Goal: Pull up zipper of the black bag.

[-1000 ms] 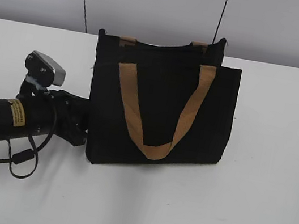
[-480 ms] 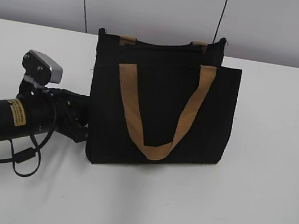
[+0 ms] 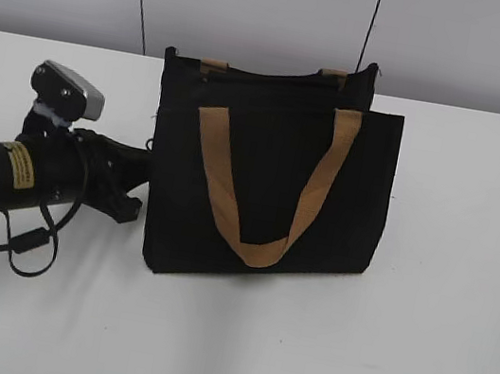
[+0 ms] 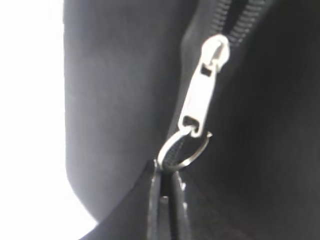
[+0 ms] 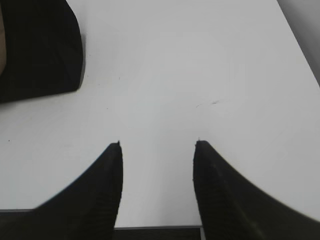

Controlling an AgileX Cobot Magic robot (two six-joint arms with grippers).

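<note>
The black bag point(image 3: 270, 181) stands upright on the white table, with tan webbing handles point(image 3: 267, 200) hanging down its front. My left gripper point(image 3: 140, 183) is pressed against the bag's left side. In the left wrist view the gripper point(image 4: 166, 175) is shut on the round ring point(image 4: 182, 150) of the silver zipper pull point(image 4: 202, 85). The black zipper track point(image 4: 240, 20) runs up and to the right from the pull. My right gripper point(image 5: 157, 142) is open and empty over bare table, with a corner of the black bag point(image 5: 40, 45) at the upper left. The right arm is not in the exterior view.
The white table point(image 3: 438, 324) spreads to the right and front of the bag. A grey wall point(image 3: 261, 6) stands behind the table's far edge. The left arm's cable point(image 3: 24, 245) loops over the table at the left.
My left arm has moved only slightly, still at the bag's left side, and its gripper has closed on the zipper pull's ring. The bag has stayed in place.
</note>
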